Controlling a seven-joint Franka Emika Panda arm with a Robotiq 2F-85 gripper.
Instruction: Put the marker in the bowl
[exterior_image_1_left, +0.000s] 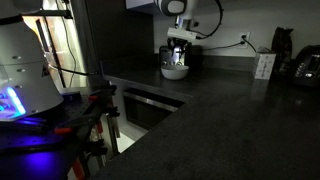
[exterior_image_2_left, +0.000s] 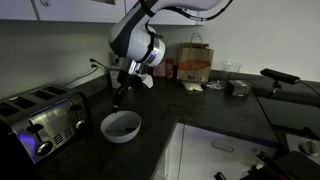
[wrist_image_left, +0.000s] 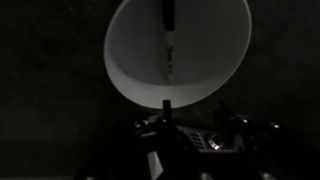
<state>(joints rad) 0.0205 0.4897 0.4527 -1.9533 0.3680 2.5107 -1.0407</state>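
The white bowl (exterior_image_2_left: 121, 127) stands on the dark counter beside the toaster; it also shows in an exterior view (exterior_image_1_left: 175, 72) and fills the top of the wrist view (wrist_image_left: 200, 60). My gripper (exterior_image_2_left: 122, 88) hangs straight above the bowl and is part open and empty; the marker (exterior_image_2_left: 118, 100) lies inside the bowl. In the wrist view the marker (wrist_image_left: 168, 15) runs across the bowl's inside as a thin stick, dark at its far end. The gripper also shows in an exterior view (exterior_image_1_left: 179, 45).
A shiny metal toaster (exterior_image_2_left: 40, 115) stands close beside the bowl. A brown paper bag (exterior_image_2_left: 194, 62) and small items stand at the back of the counter. The counter edge drops off in front of the bowl. The room is dim.
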